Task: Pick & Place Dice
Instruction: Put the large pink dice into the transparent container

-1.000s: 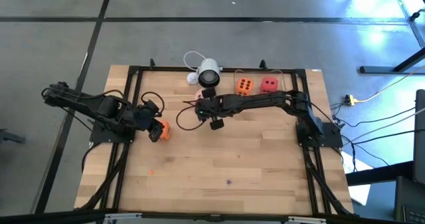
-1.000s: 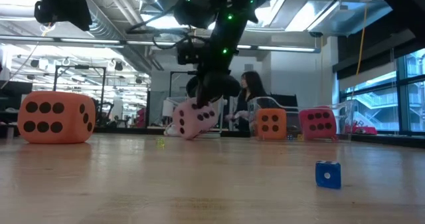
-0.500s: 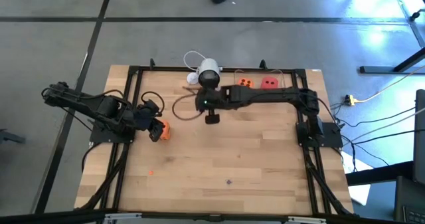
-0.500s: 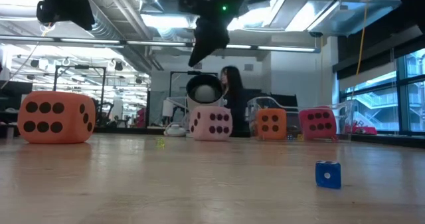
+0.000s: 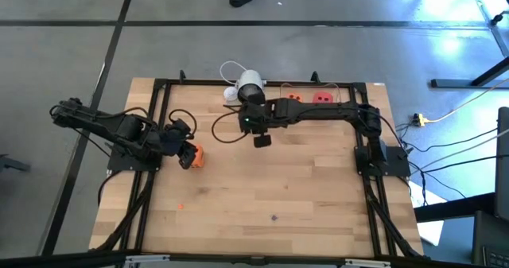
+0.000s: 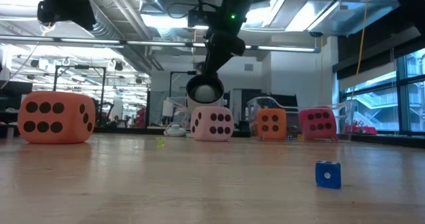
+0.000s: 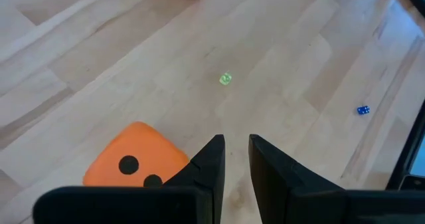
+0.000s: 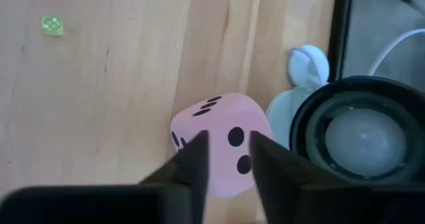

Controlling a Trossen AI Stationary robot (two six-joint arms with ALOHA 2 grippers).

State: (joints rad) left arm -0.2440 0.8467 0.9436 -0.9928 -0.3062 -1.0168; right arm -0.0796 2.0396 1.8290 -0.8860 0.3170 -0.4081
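The pink die (image 6: 212,123) (image 8: 222,144) rests flat on the table near the far edge, beside the white round camera (image 6: 204,90) (image 8: 358,131). My right gripper (image 8: 229,164) (image 5: 254,129) hovers above it, open by a narrow gap and touching nothing; in the high view its arm hides the die. One orange die (image 5: 196,156) (image 7: 136,157) sits on the table next to my left gripper (image 7: 237,144) (image 5: 184,155), which is open by a narrow gap. Another orange die (image 6: 271,124) and the red die (image 6: 317,124) (image 5: 321,99) stand at the far edge.
A tiny blue die (image 6: 328,174) (image 7: 362,110) and a tiny green die (image 7: 226,79) (image 8: 52,25) lie on the wood. The far orange and red dice seem to stand inside a clear-walled tray. A black frame (image 5: 159,85) runs along the table's edges.
A second ago the pink die hung tilted under my right gripper, one edge on the table. It now sits flat and free of the fingers. My right gripper has let go, risen and shifted slightly toward the far edge.
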